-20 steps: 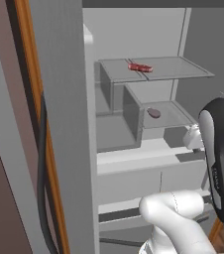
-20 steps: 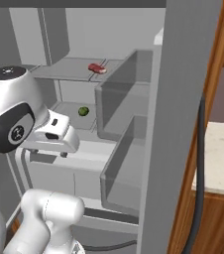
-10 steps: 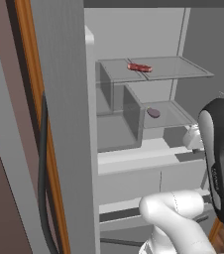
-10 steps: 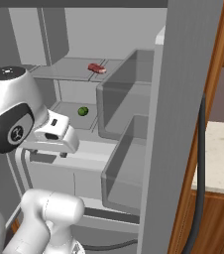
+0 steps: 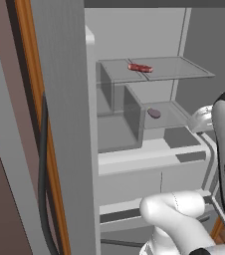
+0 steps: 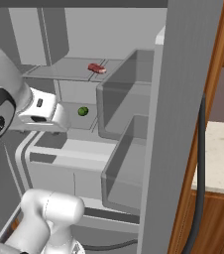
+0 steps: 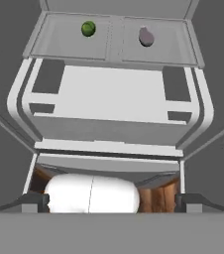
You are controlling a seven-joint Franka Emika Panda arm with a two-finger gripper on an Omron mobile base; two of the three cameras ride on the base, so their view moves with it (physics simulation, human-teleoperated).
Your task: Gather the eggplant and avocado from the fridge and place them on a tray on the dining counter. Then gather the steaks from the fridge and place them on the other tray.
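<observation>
Fingers: the gripper (image 7: pixel 112 201) stood spread wide, empty.
Avocado (image 7: pixel 88 28): far ahead, left, on the fridge (image 5: pixel 149 149) shelf.
Eggplant (image 7: pixel 145 36): right of it.
Steak (image 6: pixel 96 68): shelf above.
In between: white drawer top.

Fridge (image 6: pixel 134 124) open — green avocado (image 7: pixel 88 28) left, purple eggplant (image 7: pixel 146 36) right, far shelf; red steak (image 5: pixel 140 67) above.
</observation>
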